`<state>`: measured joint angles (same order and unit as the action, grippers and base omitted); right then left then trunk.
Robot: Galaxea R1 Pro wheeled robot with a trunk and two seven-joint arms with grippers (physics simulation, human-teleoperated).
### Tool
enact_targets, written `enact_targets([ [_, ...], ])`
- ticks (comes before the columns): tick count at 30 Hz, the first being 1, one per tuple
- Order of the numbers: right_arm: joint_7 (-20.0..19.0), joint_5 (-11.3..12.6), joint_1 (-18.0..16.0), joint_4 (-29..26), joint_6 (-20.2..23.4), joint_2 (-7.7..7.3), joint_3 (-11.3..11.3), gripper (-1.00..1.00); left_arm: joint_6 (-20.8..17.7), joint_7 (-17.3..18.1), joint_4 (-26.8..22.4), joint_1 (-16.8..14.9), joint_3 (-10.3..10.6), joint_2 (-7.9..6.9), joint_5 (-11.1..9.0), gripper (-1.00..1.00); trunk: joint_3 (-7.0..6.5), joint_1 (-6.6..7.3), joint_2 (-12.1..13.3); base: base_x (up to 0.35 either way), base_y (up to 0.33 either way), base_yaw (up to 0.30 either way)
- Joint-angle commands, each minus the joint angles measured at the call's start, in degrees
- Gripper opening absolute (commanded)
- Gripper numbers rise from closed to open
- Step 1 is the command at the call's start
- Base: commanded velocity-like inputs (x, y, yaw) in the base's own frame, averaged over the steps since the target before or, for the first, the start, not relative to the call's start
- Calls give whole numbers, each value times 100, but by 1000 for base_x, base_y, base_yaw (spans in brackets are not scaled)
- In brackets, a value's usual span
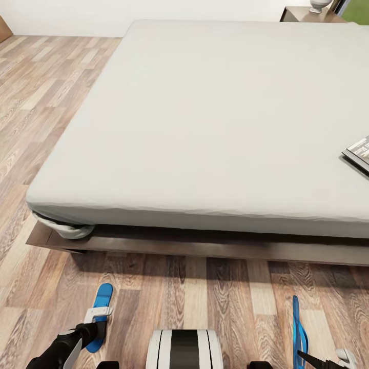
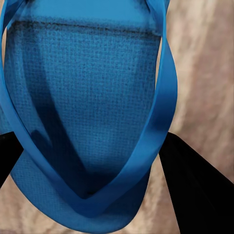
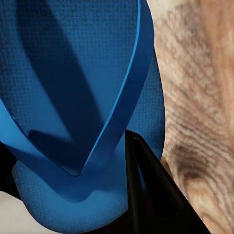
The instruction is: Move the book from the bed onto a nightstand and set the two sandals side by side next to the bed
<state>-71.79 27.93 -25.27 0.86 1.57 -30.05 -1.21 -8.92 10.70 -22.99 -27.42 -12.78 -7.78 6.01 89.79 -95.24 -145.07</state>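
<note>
I have a sandal in each gripper, above the floor point(image 1: 225, 297) by the bed's point(image 1: 205, 128) foot edge. Left gripper point(image 1: 95, 324) pinches the flat left sandal point(image 1: 102, 302); right gripper point(image 1: 312, 361) seems clamped on the edge-up right sandal point(image 1: 297, 328). They're light, floppy foam, best held at the toe end. The book point(image 1: 359, 154) lies at the mattress's right edge

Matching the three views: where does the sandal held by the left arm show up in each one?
Head view: the left sandal is held flat at lower left, in the left gripper, above the floor before the bed.
Left wrist view: the same sandal close up, straps facing the camera.
Right wrist view: a different sandal.
Shared landmark: the wood-plank floor.
</note>
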Motion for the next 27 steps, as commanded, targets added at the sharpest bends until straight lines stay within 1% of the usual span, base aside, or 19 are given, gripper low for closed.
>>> enact_targets([
  [1,-19,2,-5,10,38,-1,-11,-100,-32,46,-12,0,-49,5,67,-100,3,1,-1,0,0,0],
  [2,-19,2,-5,9,38,-1,-11,-100,-32,46,-12,0,-49,5,67,100,3,1,-1,0,0,0],
  [22,-19,2,-5,9,45,-1,-11,-100,-30,38,-12,0,-49,4,67,100,3,1,-1,0,0,0],
  [27,-19,1,-5,9,45,-1,-11,-100,-31,37,-12,0,-49,4,67,100,-108,14,5,0,0,0],
])
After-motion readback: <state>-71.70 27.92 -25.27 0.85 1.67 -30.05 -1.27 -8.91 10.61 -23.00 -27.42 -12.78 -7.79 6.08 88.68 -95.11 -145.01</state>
